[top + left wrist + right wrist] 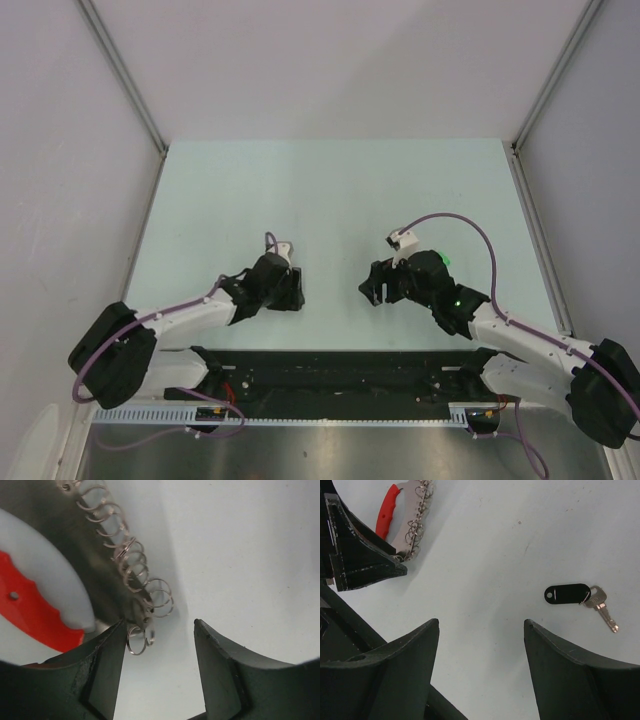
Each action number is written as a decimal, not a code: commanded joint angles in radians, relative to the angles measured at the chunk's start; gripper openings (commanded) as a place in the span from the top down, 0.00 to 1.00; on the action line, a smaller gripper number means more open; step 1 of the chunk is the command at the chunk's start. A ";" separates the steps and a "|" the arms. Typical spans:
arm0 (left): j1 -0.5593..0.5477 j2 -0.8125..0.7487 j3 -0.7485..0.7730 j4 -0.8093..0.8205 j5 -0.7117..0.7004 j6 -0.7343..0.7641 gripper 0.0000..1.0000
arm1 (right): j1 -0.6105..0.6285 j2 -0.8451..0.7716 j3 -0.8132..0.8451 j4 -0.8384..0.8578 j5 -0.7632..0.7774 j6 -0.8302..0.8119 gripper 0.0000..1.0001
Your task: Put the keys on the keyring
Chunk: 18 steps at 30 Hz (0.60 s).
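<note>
The keyring [30,615] lies on the table, with its red plastic arc at the left and its row of small metal rings [131,565] running down to my left gripper. My left gripper [159,630] is open, and the lowest rings touch its left finger. The keyring also shows in the right wrist view [402,515], beside the left gripper's finger [360,555]. A black-headed key [567,594] with a silver blade lies flat, ahead and to the right of my open, empty right gripper [481,625]. In the top view both grippers [298,290] [372,292] face each other. The other keys are out of view.
The pale green table [330,190] is walled by white panels on three sides. A small green spot [445,262] shows beside the right wrist; I cannot tell what it is. A black rail [340,370] runs along the near edge.
</note>
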<state>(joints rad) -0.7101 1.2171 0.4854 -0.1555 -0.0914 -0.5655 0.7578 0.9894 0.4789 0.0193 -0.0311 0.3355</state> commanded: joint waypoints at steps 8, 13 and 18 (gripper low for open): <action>-0.130 0.074 0.150 -0.039 0.018 -0.046 0.40 | 0.005 -0.024 0.003 0.011 0.022 -0.039 0.29; -0.132 0.016 0.165 -0.075 -0.059 -0.065 0.37 | 0.026 -0.003 0.003 0.040 -0.032 -0.049 0.34; -0.126 -0.120 0.182 -0.144 -0.194 -0.063 0.35 | 0.103 0.089 0.015 0.102 -0.038 -0.017 0.39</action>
<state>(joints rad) -0.8387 1.2087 0.6144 -0.2501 -0.1600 -0.6018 0.8089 1.0168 0.4789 0.0418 -0.0509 0.3058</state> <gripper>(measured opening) 0.641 0.628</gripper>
